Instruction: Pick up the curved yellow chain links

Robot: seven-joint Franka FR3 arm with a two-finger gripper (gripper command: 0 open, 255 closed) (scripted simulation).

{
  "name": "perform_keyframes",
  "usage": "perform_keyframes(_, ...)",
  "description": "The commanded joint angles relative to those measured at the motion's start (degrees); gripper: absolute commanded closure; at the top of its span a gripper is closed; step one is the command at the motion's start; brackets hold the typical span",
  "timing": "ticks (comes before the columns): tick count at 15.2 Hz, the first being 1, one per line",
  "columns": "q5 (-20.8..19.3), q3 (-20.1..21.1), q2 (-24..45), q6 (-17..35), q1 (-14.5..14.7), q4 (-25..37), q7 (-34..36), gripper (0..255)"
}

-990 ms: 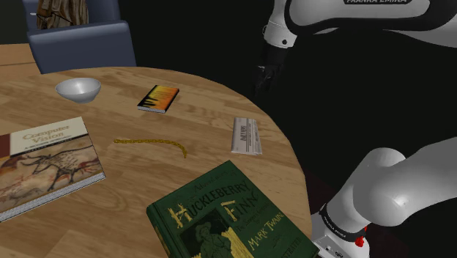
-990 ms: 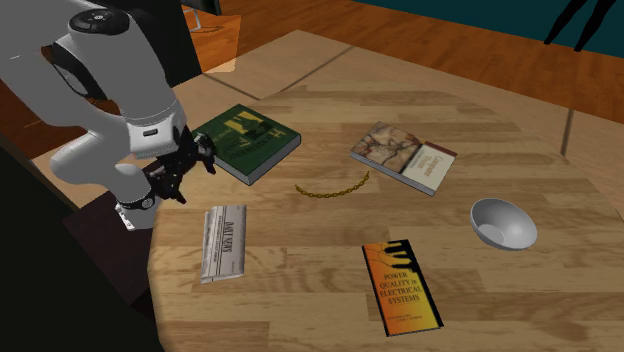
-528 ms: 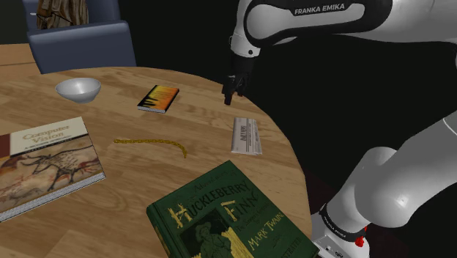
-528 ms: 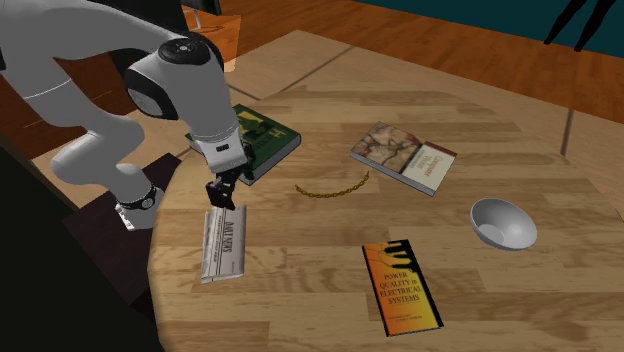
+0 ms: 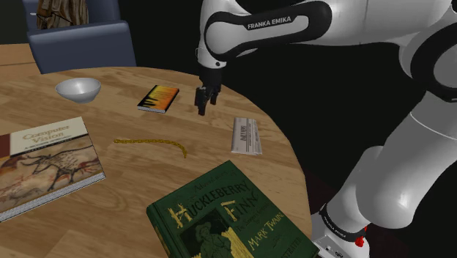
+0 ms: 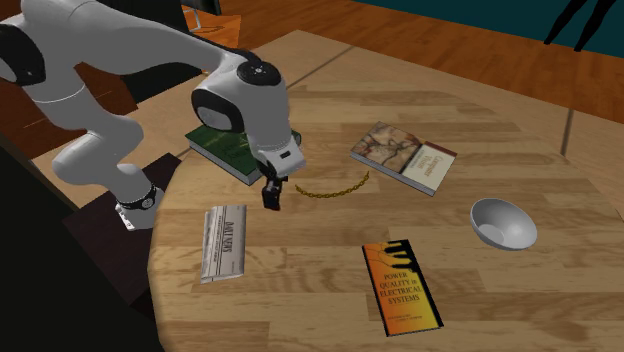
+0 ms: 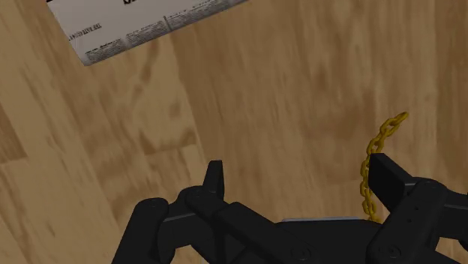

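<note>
The yellow chain (image 5: 150, 141) lies in a shallow curve on the round wooden table (image 5: 110, 110), between the cave-art book and the green book; its hooked end points toward the green book. In the second exterior view the chain (image 6: 333, 190) arcs just right of my gripper (image 6: 270, 197). My black gripper (image 5: 201, 102) hangs above the table, to the shoulder view's right of the chain and apart from it. Seen from the wrist, the gripper (image 7: 300, 180) is open with bare wood between the fingers, and one end of the chain (image 7: 373, 150) runs beside one fingertip (image 7: 386, 176).
A grey folded newspaper (image 5: 247, 135) lies near the table's edge. An orange-and-black book (image 5: 158, 99) and a white bowl (image 5: 77, 89) sit farther back. A green Huckleberry Finn book (image 5: 227, 216) and a cave-art book (image 5: 44, 165) flank the chain. A blue armchair (image 5: 80, 37) stands behind.
The arm has swung in from beyond the table's edge, past the newspaper, toward the shoulder view's left. The gripper now hangs over the wood near the chain. Nothing on the table moved.
</note>
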Motion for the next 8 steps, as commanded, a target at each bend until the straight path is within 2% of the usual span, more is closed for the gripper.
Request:
perform_keyframes(1, -0.14, 0.89, 4.02, 0.22, 0.9, 3.35, -0.83, 0)
perform_keyframes(8, -1.61, 3.77, 17.2, -0.5, 4.28, 15.55, -3.32, 0)
